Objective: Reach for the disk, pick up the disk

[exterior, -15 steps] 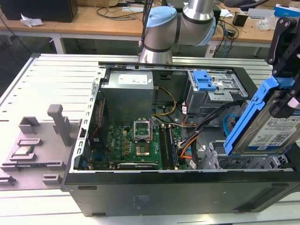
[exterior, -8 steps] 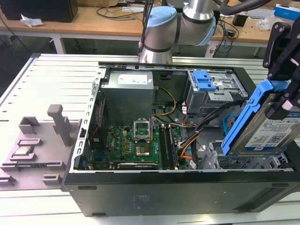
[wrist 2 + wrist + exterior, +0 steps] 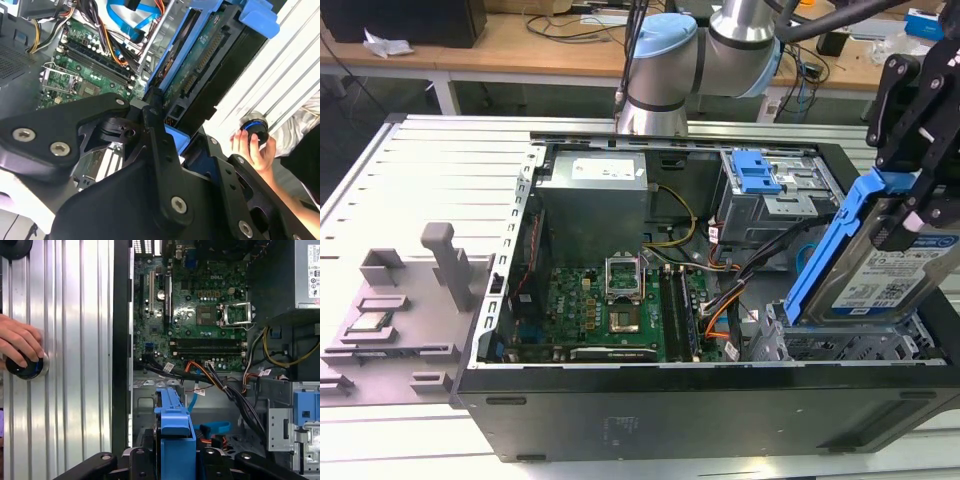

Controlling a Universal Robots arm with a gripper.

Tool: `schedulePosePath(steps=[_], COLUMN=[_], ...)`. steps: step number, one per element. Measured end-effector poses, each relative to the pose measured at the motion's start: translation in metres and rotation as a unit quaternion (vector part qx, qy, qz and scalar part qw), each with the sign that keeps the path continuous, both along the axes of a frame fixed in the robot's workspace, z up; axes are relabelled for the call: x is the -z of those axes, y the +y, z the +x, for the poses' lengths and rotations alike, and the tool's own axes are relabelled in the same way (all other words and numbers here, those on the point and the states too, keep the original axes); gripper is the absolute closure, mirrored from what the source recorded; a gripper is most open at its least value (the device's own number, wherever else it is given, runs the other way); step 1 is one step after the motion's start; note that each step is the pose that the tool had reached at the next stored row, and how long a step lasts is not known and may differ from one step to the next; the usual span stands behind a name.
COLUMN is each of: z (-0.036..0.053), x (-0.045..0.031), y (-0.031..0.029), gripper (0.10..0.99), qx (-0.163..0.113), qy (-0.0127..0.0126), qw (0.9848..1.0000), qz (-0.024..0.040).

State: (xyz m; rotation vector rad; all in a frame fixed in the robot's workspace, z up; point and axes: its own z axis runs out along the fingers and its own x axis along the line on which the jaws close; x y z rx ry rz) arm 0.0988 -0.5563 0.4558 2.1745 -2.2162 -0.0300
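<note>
The disk (image 3: 895, 270) is a flat rectangular silver hard drive with a white-and-blue label on its face and blue plastic bracket rails along its edges. In the exterior view it stands tilted on edge, raised partly out of the metal bay at the near right corner of the open computer case, its upper end leaning toward the exterior view's right.
</note>
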Motion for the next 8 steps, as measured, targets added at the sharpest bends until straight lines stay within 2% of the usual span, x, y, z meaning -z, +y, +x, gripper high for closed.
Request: schedulePosePath(steps=[2,8], z=[0.0000,0.0000], x=[0.0032,0.0038], y=[0.0017,0.0019], gripper=[0.718,0.718], qx=[0.000,0.000], qy=[0.0013,0.0014], qw=[1.0000,1.0000], qz=[0.0001,0.0001])
